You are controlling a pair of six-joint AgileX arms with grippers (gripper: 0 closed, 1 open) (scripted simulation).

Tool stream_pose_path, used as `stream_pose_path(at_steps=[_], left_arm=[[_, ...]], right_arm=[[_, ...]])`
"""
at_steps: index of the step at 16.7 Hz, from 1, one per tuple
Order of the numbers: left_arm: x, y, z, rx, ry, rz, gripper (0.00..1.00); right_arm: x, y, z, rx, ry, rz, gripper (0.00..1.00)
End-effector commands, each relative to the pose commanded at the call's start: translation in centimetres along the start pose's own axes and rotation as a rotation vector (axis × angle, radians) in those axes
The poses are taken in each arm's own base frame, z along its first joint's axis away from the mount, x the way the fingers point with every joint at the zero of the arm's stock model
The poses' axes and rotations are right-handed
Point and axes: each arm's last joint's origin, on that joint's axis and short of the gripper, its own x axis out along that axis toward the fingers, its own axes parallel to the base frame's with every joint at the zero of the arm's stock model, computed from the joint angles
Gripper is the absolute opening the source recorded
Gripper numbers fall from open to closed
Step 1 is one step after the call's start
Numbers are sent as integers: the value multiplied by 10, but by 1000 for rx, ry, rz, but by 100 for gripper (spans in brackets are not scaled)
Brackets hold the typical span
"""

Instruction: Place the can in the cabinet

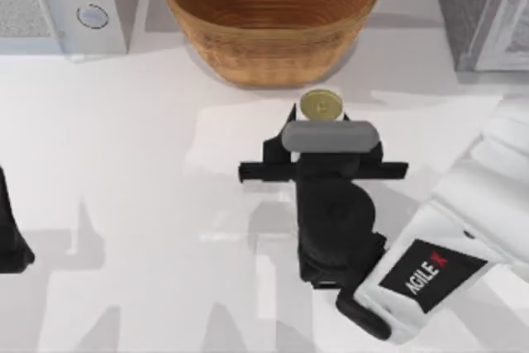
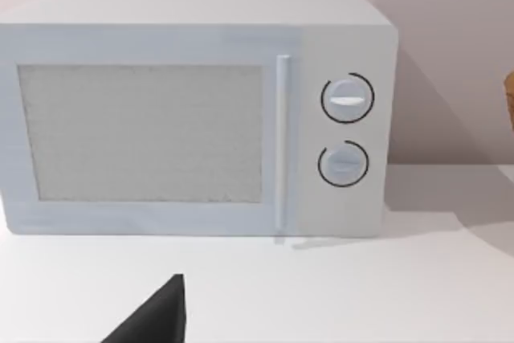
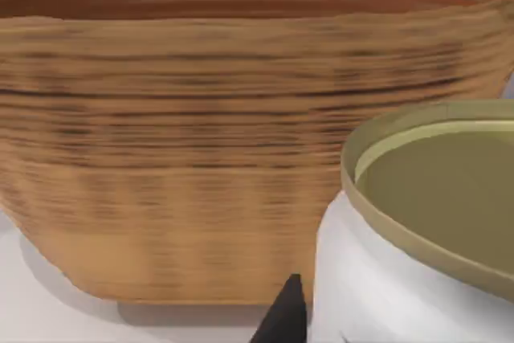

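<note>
The right gripper [image 1: 321, 113] sits at the upright can [image 1: 321, 106], which stands just before the wicker basket [image 1: 271, 18] — seemingly placed for a grasp — though I cannot tell whether its fingers have closed.

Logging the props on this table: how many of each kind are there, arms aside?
Can: 1
Wicker basket: 1
Microwave with two knobs: 1
Cabinet: 1
Total: 4
</note>
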Motion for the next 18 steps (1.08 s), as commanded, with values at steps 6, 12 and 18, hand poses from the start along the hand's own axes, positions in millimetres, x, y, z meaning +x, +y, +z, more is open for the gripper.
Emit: stream_pose_path(at_steps=[6, 12, 18], left_arm=[[0, 0, 0, 0, 0, 0, 100], [0, 0, 0, 0, 0, 0, 100], [0, 0, 0, 0, 0, 0, 100]], right_arm=[[-2, -4, 70, -7, 6, -5, 0], [-5, -8, 91, -8, 7, -7, 0], [-4, -26, 95, -19, 27, 8, 0]])
